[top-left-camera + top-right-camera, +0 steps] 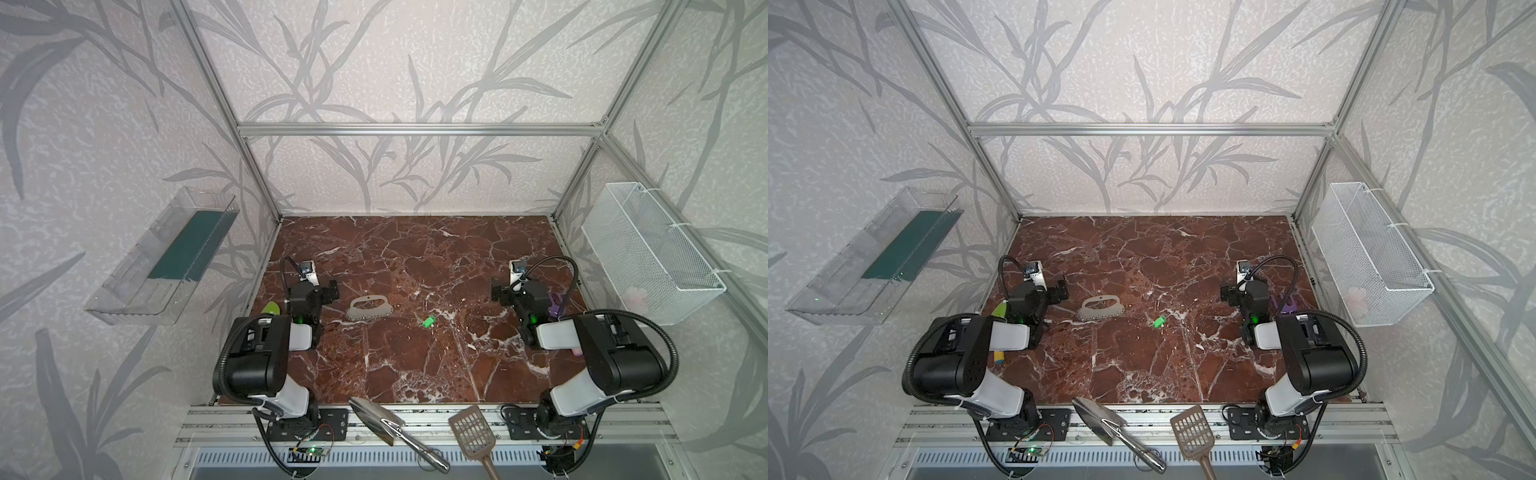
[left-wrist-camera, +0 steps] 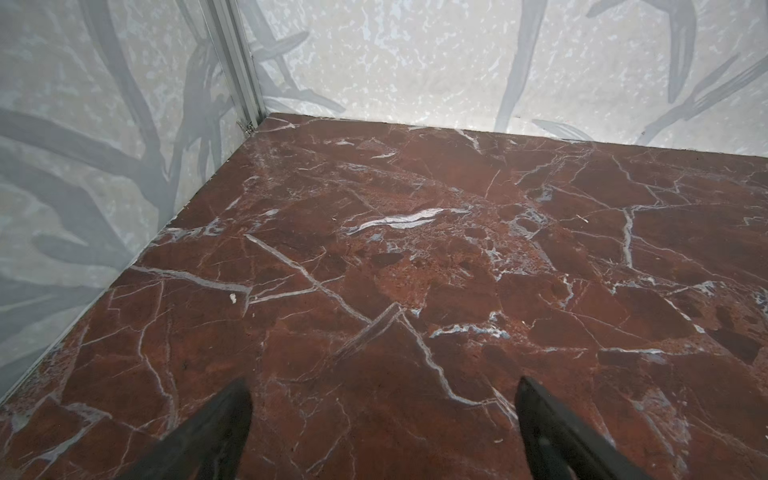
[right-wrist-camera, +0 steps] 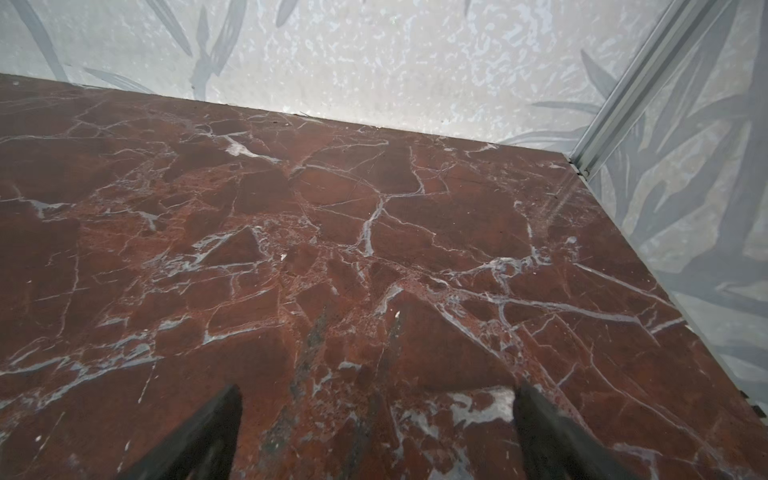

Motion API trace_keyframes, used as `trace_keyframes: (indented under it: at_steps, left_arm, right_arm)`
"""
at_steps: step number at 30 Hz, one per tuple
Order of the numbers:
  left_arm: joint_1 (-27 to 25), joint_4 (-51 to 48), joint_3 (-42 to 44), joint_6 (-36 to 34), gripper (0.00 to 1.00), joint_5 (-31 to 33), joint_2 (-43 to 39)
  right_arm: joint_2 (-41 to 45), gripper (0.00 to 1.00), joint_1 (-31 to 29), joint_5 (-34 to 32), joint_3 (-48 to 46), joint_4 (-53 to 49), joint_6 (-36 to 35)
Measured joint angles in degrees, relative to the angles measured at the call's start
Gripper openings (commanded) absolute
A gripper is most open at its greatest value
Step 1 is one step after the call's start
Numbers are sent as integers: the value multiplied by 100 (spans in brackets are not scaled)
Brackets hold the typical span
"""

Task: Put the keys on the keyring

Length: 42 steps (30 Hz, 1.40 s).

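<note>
- The key, small with a bright green head, lies flat on the surface near its middle in both top views. It is between the two arms and well apart from both.
- The grey plate is flat and half-round, with a slot and a row of holes. It lies left of the key, not touching it.
- The left tool has its jaws spread wide with nothing between them, over bare surface.
- The right tool likewise has its jaws wide apart and empty.
- The green scoop lies beside the left arm, partly hidden.
- The purple item lies by the right arm; its kind is unclear.
- The metal scoop and the brown slotted scoop rest on the front rail.
</note>
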State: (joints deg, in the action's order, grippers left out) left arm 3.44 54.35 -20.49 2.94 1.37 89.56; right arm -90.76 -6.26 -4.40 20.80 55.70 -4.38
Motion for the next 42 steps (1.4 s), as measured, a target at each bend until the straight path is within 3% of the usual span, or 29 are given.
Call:
trace_keyframes:
  at_steps: [14, 27, 30, 36, 42]
  left_arm:
    - [0, 0, -2, 2, 99, 0, 0]
    - [0, 0, -2, 2, 99, 0, 0]
    - [0, -52, -17, -4, 99, 2, -4]
    - [-87, -1679, -785, -39, 99, 114, -564]
    - [-260, -2922, -1755, 592, 99, 302, -1681]
  right_arm:
    - [0, 99, -4, 402, 0, -4, -42]
    - [0, 99, -4, 407, 0, -4, -42]
    - [9, 99, -46, 155, 0, -20, -17]
    - [955, 99, -203, -584, 136, -1115, 28]
    - [2122, 99, -533, -815, 1198, -2787, 181]
